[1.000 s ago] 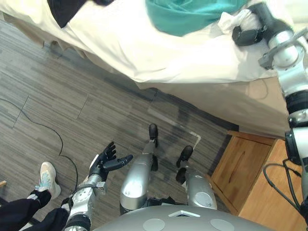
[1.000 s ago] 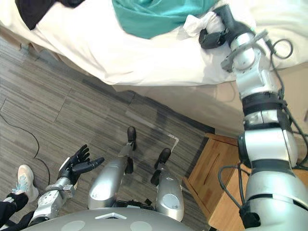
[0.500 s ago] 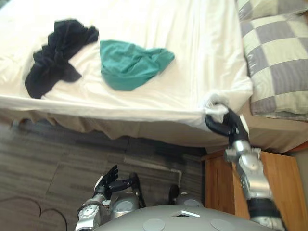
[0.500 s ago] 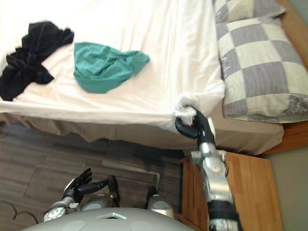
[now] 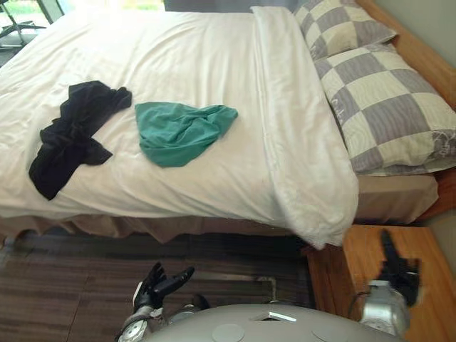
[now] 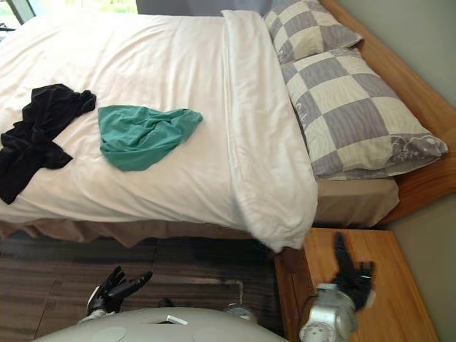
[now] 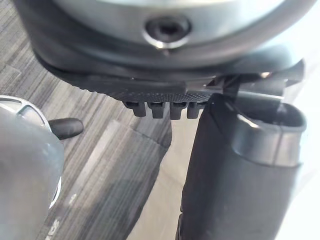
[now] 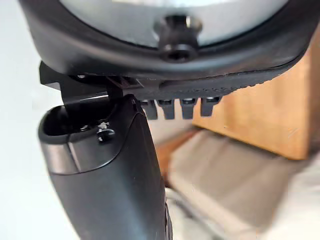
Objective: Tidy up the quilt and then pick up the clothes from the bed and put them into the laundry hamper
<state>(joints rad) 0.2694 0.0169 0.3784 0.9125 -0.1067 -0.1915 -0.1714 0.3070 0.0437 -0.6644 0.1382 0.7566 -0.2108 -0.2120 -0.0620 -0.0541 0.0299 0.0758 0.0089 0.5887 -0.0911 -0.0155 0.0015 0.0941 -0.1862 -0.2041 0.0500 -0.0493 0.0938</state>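
Observation:
The white quilt (image 5: 214,78) lies spread over the bed, with a folded band (image 5: 306,164) along its pillow end and a corner hanging off the near edge. On it lie a black garment (image 5: 71,135) at the left and a teal garment (image 5: 178,132) beside it. My right hand (image 5: 395,267) is low over the wooden nightstand, fingers straight, holding nothing and apart from the quilt. Low over the floor in front of the bed, my left hand (image 5: 160,281) is open with its fingers spread and empty.
Two grey-and-cream checked pillows (image 5: 377,107) rest at the bed's head on the right, against a wooden headboard (image 6: 399,78). The wooden nightstand (image 6: 370,285) stands at the bed's near right corner. Dark plank floor (image 5: 64,285) runs along the bed's near side.
My right hand has let go of the quilt's corner and dropped over the nightstand, fingers straightened. The camera has lifted, so the whole bed now shows. The left hand stays low.

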